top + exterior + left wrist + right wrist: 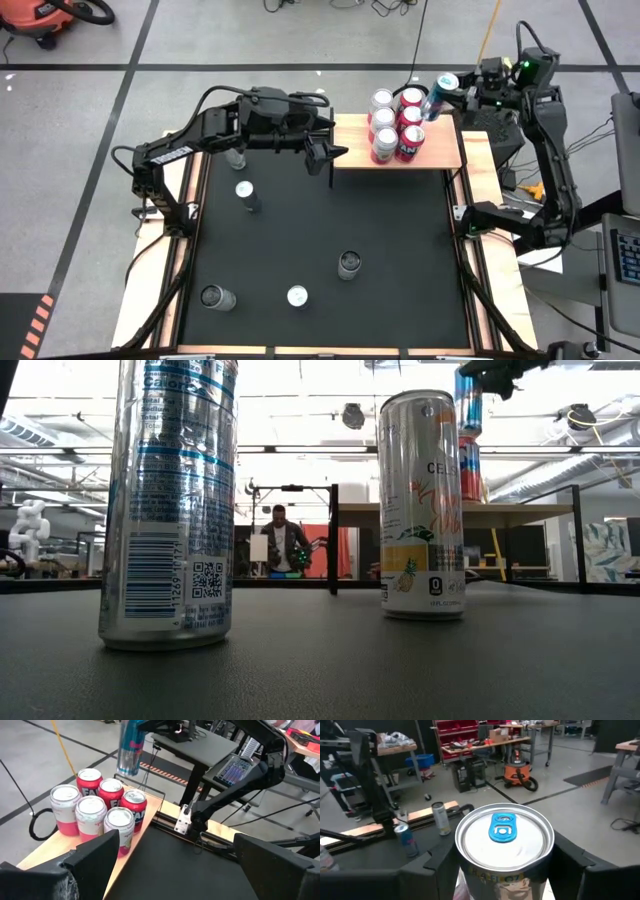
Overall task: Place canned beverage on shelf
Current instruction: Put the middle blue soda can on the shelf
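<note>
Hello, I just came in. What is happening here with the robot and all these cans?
The robot is putting cans on the shelf. The right tool holds a blue can in the air above the shelf's far corner, next to six red and pink cans already standing there. The left tool is open and empty, by the shelf's left edge. Five more cans still stand on the black table.
</note>
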Controlling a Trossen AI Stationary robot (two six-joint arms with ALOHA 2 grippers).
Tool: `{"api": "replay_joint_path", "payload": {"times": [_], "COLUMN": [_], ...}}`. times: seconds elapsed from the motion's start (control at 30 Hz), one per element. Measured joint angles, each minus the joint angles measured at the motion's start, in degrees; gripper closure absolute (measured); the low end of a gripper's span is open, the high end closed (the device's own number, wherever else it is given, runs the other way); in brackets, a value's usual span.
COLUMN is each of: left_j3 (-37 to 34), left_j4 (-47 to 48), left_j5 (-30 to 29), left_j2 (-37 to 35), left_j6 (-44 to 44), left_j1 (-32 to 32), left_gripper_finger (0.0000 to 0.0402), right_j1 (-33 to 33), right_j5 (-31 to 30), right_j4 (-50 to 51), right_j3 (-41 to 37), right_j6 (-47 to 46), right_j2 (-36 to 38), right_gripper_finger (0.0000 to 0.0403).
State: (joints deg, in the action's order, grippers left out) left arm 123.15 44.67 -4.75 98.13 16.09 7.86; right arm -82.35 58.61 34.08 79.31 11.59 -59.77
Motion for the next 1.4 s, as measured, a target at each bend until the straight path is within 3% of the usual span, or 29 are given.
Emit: {"api": "replay_joint_path", "payload": {"times": [0.4,0.8,1.07,1.3,1.4], "left_j3": [0.9,1.6,1.6,1.6,1.6], "left_j4": [-1.6,-6.1,-15.7,-24.7,-28.9], "left_j5": [-0.7,4.6,11.4,14.4,14.8], "left_j2": [0.0,1.0,4.9,8.7,10.4], "left_j6": [0.0,-1.8,-0.9,1.6,1.6], "left_j1": [1.2,7.4,7.5,7.6,7.5], "left_gripper_finger": [0.0011,0.0011,0.0011,0.0011,0.0011], "right_j1": [-2.3,-1.6,-1.6,-1.6,-1.6], "right_j5": [-2.8,-2.9,-3.3,-3.5,-6.7], "right_j4": [0.9,4.1,13.0,13.5,13.6], "right_j3": [0.0,0.0,0.1,0.1,0.1], "right_j6": [-4.7,-12.2,-8.9,-7.4,-8.5], "right_j2": [0.6,11.6,15.9,16.4,16.6], "right_gripper_finger": [0.019,0.019,0.019,0.019,0.019]}}
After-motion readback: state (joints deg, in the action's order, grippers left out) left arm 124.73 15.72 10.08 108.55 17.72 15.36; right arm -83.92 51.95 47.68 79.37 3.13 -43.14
